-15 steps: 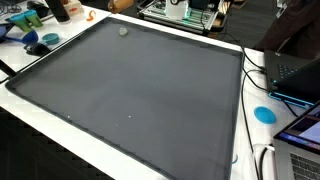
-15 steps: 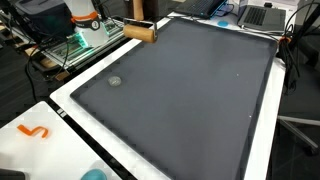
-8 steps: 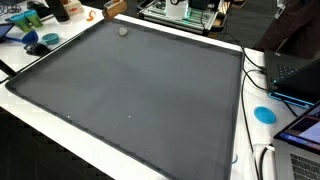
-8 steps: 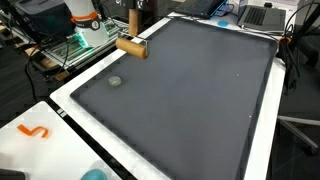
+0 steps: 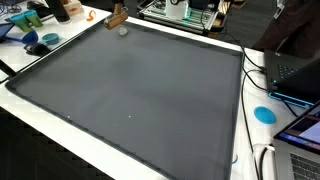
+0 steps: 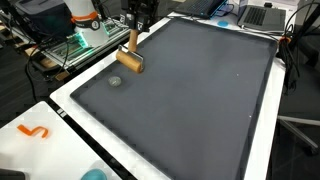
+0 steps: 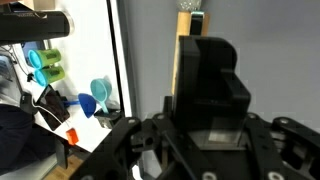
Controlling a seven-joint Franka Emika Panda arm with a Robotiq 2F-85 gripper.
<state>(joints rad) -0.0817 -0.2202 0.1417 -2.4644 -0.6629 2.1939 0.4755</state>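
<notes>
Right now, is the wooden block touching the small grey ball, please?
Apart. An exterior view shows bare mat between the wooden block and the grey ball.

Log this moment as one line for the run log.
gripper: shut on wooden block | wooden block: hanging over corner of grey mat | small grey ball: on mat, apart from block
</notes>
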